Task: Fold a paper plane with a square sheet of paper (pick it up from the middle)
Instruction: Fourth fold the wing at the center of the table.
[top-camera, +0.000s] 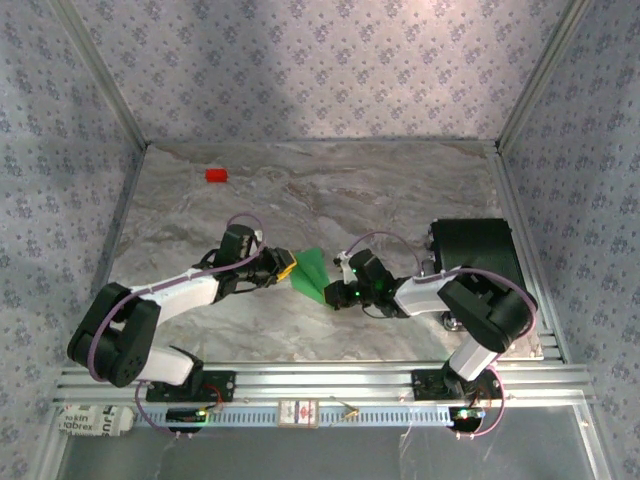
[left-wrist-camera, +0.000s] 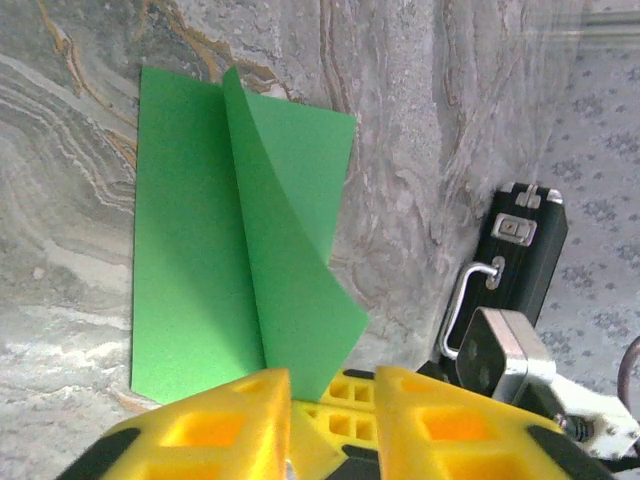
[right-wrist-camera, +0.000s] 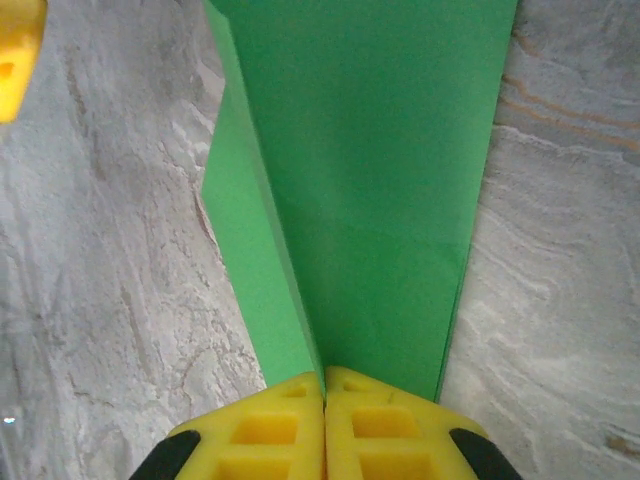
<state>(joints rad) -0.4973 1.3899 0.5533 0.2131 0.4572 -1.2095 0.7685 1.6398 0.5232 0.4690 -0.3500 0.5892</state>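
my right jaws are pressed together on the crease end of the thin bright green part-folded square sheet of paper (right-wrist-camera: 380, 180). my left jaws stand slightly apart above and beside its raised flap, and they do not pinch it. the sheet lies between my arms on the marbled grey desk (top-camera: 400, 200). i judge it light, limp and easily crumpled, best held at the crease. its long axis follows the crease, straight away from my right jaws, with no pointed tip yet.
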